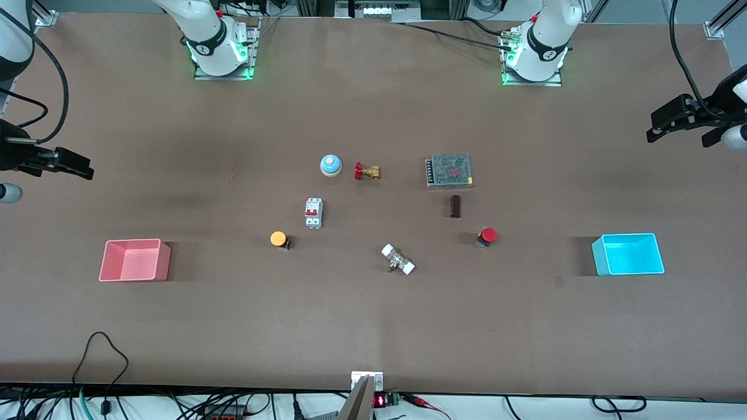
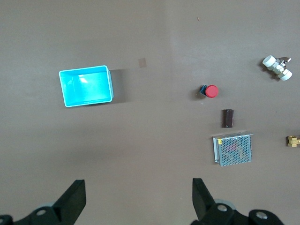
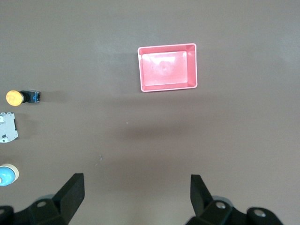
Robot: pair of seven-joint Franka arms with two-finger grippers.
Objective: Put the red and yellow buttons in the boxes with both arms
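The red button (image 1: 487, 236) lies on the table toward the left arm's end, apart from the empty cyan box (image 1: 628, 254). The yellow button (image 1: 279, 239) lies toward the right arm's end, apart from the empty pink box (image 1: 134, 260). My left gripper (image 1: 653, 131) hangs open and empty, high over the table's edge at its end. Its wrist view shows the left gripper (image 2: 139, 197), the cyan box (image 2: 86, 86) and the red button (image 2: 211, 91). My right gripper (image 1: 86, 169) hangs open and empty over its end. Its wrist view shows the right gripper (image 3: 137, 194), the pink box (image 3: 168, 67) and the yellow button (image 3: 16, 97).
Mid-table stand a blue dome bell (image 1: 330, 165), a brass valve with a red handle (image 1: 366, 171), a white circuit breaker (image 1: 313, 213), a mesh-covered power supply (image 1: 449, 170), a dark brown block (image 1: 455, 206) and a white-ended pipe fitting (image 1: 398, 259).
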